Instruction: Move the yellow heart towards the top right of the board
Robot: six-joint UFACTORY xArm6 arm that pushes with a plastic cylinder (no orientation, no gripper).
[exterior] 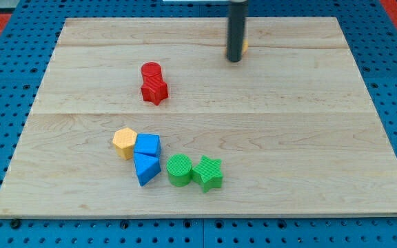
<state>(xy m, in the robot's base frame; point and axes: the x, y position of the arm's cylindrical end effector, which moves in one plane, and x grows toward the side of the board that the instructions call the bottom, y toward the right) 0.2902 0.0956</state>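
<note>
My tip (234,59) rests on the wooden board (309,138) near the view's top, a little right of centre. Only a small yellow sliver (245,47) shows at the rod's right side; that is the yellow heart, almost wholly hidden behind the rod. The tip touches or nearly touches it; I cannot tell which.
A red cylinder (151,70) and a red star (155,89) sit left of centre. At the lower left lie a yellow hexagon (124,142), a blue block (147,145), a blue triangle (146,169), a green cylinder (179,169) and a green star (208,173).
</note>
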